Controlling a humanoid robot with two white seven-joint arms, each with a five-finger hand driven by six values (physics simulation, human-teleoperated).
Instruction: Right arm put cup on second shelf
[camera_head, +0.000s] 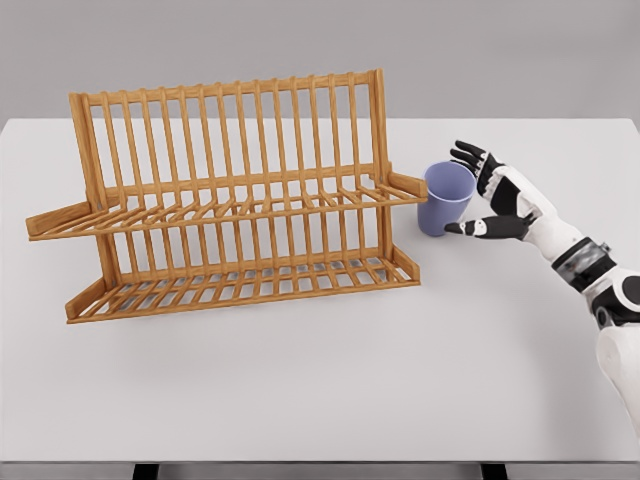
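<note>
A lavender-blue cup (446, 197) stands upright on the white table (320, 380), just right of the wooden dish rack (230, 200). The rack has two slatted shelves, an upper one (230, 210) and a lower one (245, 283); both carry nothing. My right hand (468, 192) is beside the cup on its right, fingers spread, with the thumb (470, 229) near the cup's base and the fingertips (464, 155) by its rim. The fingers are not closed around the cup. The left arm is out of sight.
The rack's upper shelf end (408, 185) juts out right next to the cup's rim. The table's far edge runs behind the rack.
</note>
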